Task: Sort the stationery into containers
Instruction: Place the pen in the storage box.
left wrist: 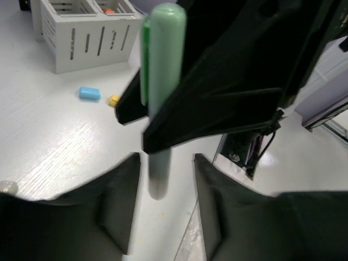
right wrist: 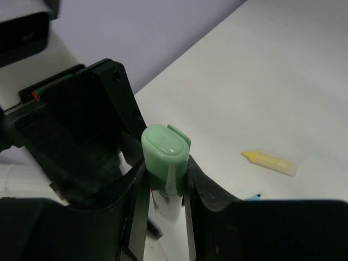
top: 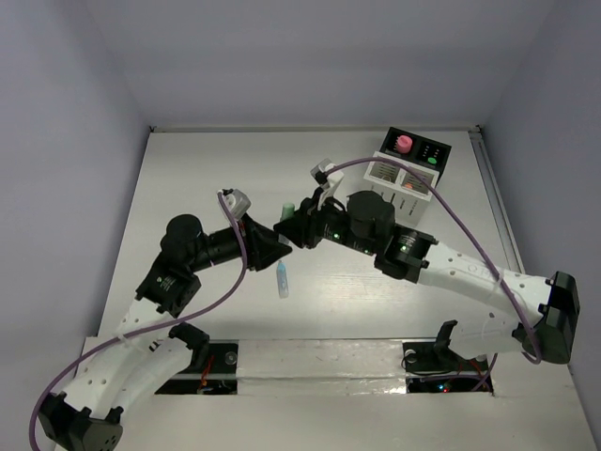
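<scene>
White tabletop with pale lavender walls behind it, seen from above; two robot arms meet near the middle. The right gripper is clamped on a green pen, its two black fingers pressed against the barrel just below the rounded cap. The left gripper faces it from the other side (the two almost nose to nose). Its fingers stand slightly apart, one on each side of the pen's far end, with a narrow gap showing on both sides, so they are not gripping.

On the table just in front of the grippers lies a blue pen. A yellow pen lies flat on its own, well apart from the right gripper.

At the far right of the table sits a white slatted box, joined to a black box behind it. A round pink button sits on the black box. A small blue chunk and a yellow chunk lie near the white box.
</scene>
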Controlling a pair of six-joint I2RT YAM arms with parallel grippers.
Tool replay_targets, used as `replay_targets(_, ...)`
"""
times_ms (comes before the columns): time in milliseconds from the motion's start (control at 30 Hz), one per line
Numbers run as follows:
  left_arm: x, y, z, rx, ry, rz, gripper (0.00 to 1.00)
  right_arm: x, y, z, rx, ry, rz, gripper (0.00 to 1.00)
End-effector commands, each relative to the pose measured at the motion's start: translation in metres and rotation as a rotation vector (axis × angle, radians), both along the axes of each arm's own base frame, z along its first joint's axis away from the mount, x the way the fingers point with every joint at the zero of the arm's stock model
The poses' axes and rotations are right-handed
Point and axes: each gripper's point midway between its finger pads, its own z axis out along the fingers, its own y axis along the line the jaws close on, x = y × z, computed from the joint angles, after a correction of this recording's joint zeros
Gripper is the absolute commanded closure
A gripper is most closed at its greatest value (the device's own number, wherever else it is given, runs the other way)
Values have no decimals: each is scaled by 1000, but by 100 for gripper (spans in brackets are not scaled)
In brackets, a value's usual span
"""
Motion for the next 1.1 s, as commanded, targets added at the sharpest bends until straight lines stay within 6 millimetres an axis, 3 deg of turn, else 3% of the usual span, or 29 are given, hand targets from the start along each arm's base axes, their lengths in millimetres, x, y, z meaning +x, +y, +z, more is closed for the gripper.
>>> replay_targets(0,-2,-1,15,-35,-45,-9,56,22,-14,11,20,-28,-140,95)
replay_targets(67,-1,1,16,-34,-59,3,45,40,-31,15,23,-28,-234,96)
replay_targets(133,2,4,16,-27,-70,31,27,54,-50,19,17,-26,-309,98)
replay_targets(167,2,5,16,-24,-69,37,21,76,-72,19,15,-23,-420,98)
replay_targets(233,2,6,17,-24,-77,48,11,94,-103,15,-12,-7,-529,98)
replay_targets(300,6,9,15,-14,-73,75,8,127,-158,5,-40,12,-727,98)
replay_targets(367,10,12,14,-1,-78,106,5,143,-205,1,-49,22,-894,98)
replay_targets(400,15,16,11,11,-68,146,1,155,-241,-9,-72,31,-999,98)
replay_targets(533,29,29,6,50,-63,256,1,169,-325,-21,-93,28,-1253,98)
replay_targets(667,36,39,7,63,-68,332,1,184,-375,-27,-161,-6,-1407,98)
replay_targets(767,36,44,8,62,-75,357,1,197,-391,-21,-214,-79,-1468,98)
replay_targets(900,35,45,8,63,-76,360,1,222,-387,-28,-287,-110,-1459,98)
replay_targets(1067,34,45,10,60,-82,358,1,233,-386,-44,-354,-111,-1448,98)
